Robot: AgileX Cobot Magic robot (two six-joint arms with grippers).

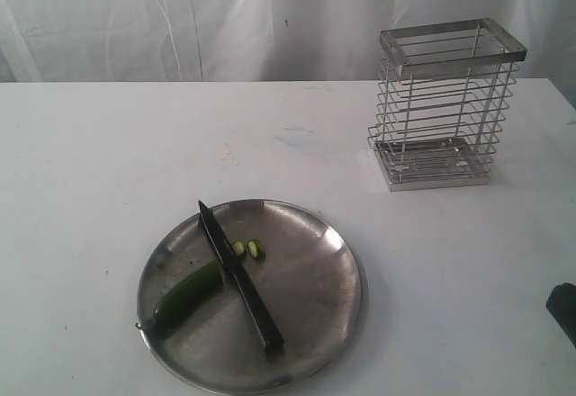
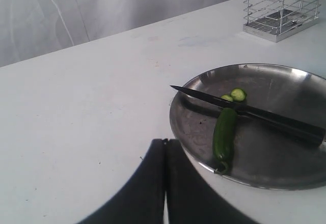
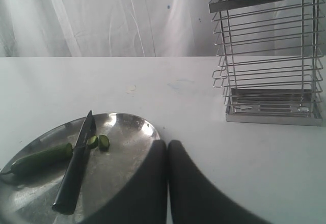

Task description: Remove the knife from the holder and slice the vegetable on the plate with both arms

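Note:
The black knife [image 1: 239,275] [image 2: 254,113] [image 3: 75,166] lies flat across the steel plate [image 1: 319,301] [image 2: 270,158] [image 3: 125,127], free of both grippers. Beside its blade rests the green vegetable [image 1: 186,295] [image 2: 224,132] [image 3: 43,158], with two small cut slices [image 1: 249,249] [image 2: 234,95] [image 3: 99,142] on the other side. The wire holder [image 1: 445,103] [image 2: 282,5] [image 3: 270,56] stands empty at the back right. My left gripper [image 2: 165,142] is almost shut, off the plate's edge. My right gripper [image 3: 167,145] is shut and empty, near the plate's rim; only a dark bit [image 1: 563,310] shows at the exterior view's right edge.
A white table [image 1: 108,162] carries everything, with a white curtain [image 1: 180,18] behind it. A faint bluish smudge [image 1: 301,137] marks the tabletop between plate and holder.

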